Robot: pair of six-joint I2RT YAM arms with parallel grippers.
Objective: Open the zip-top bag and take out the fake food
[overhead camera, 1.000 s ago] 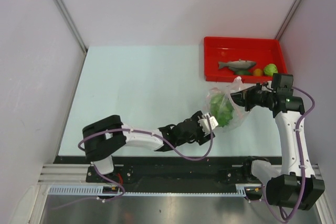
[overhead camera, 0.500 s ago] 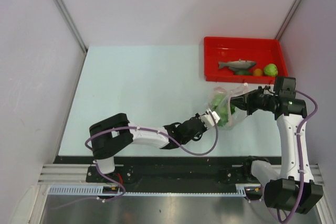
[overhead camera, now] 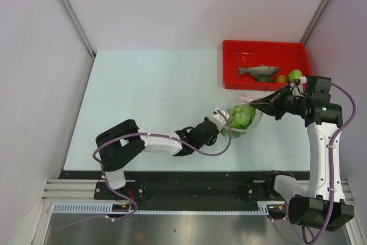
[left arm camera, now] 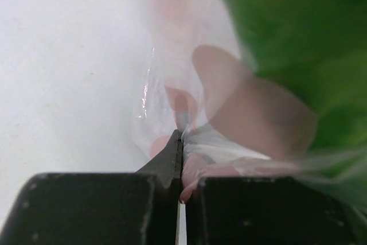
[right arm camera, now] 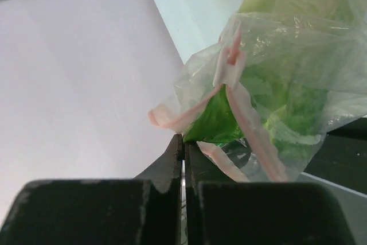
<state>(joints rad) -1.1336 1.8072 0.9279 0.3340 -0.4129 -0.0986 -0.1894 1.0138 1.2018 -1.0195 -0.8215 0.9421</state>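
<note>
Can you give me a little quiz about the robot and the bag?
1. True or false: the grey plastic fish lies in the red rectangular tray.
2. What is inside the clear crinkly zip-top bag? A) a leafy green lettuce toy B) a banana C) a spoon
3. Fill in: the left gripper is shut on the ____.
Key: 1 true; 2 A; 3 bag.

The left arm (overhead camera: pixel 157 140) and right arm (overhead camera: pixel 320 153) are glossy white tubes joined by black housings, trailed by thin purple cables (overhead camera: pixel 213 154), while the left gripper (left arm camera: pixel 181 142) and right gripper (right arm camera: pixel 183 142) carry blocky matte-black fingers.
</note>
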